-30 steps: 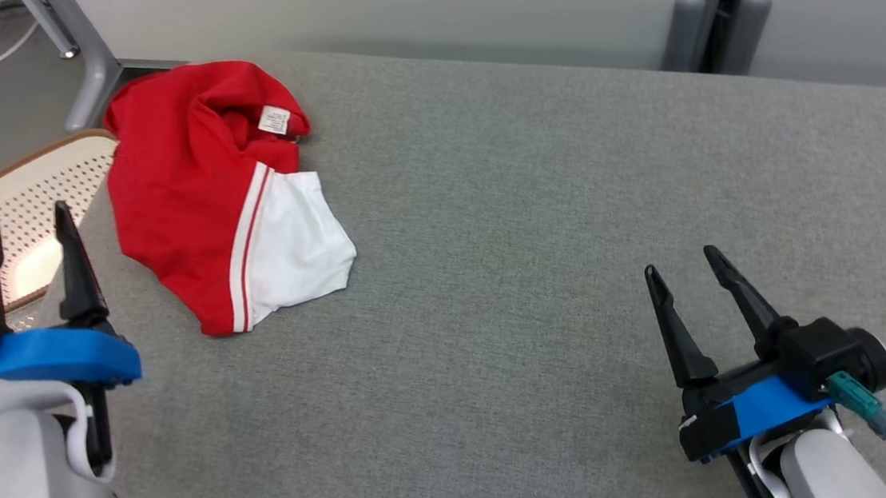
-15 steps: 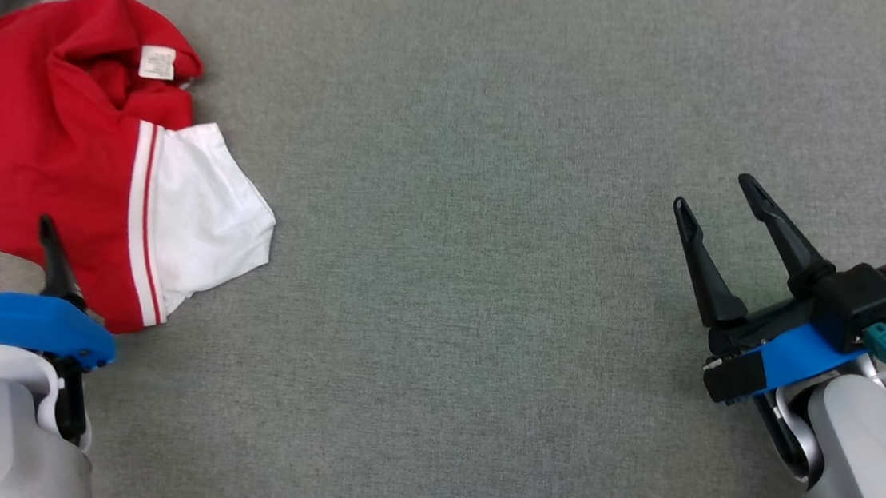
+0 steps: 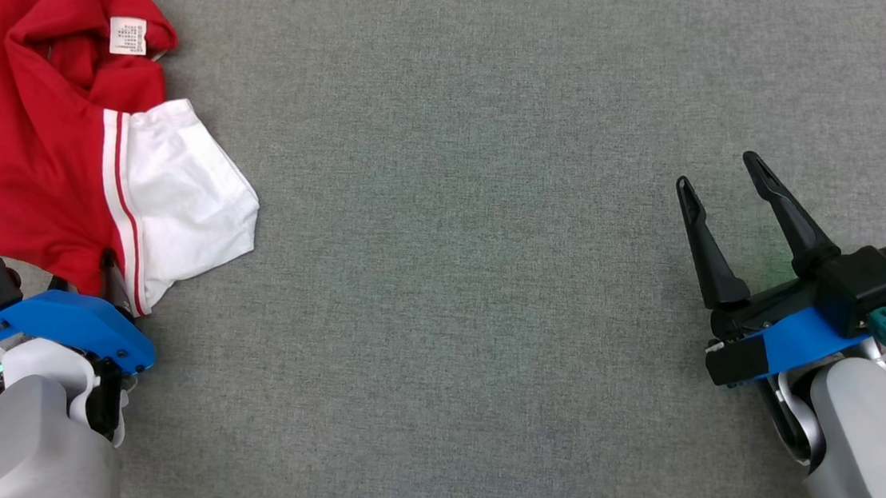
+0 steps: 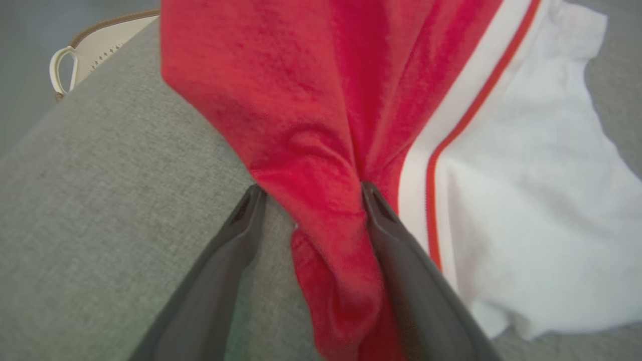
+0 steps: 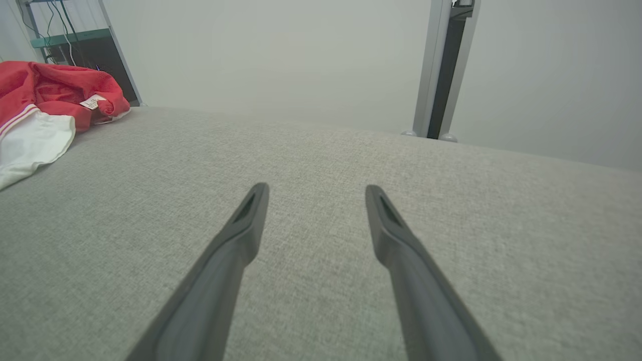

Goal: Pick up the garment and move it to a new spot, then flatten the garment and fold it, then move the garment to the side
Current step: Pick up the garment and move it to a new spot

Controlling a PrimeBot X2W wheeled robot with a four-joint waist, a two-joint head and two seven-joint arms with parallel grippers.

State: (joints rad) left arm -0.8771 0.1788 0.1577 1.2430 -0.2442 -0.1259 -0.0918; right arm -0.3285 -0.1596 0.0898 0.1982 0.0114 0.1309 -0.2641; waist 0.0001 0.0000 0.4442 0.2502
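Left gripper (image 4: pixel 313 189): the fingers are apart, not closed. They stand on both sides of a raised red fold at the near edge of the garment (image 3: pixel 26 157).
Why there: a raised fold gives the fingers cloth to pinch, so the pick-up is likely the step in hand.
Garment: it lies crumpled on the table (image 3: pixel 454 280). The red fold is between the left gripper's fingers and touches the one on the right of the wrist view. The white part is just beside that finger, on its outer side.
Right gripper (image 3: pixel 717 173): the fingers are apart and empty, over bare table, well apart from the garment. It is probably free for the flattening.
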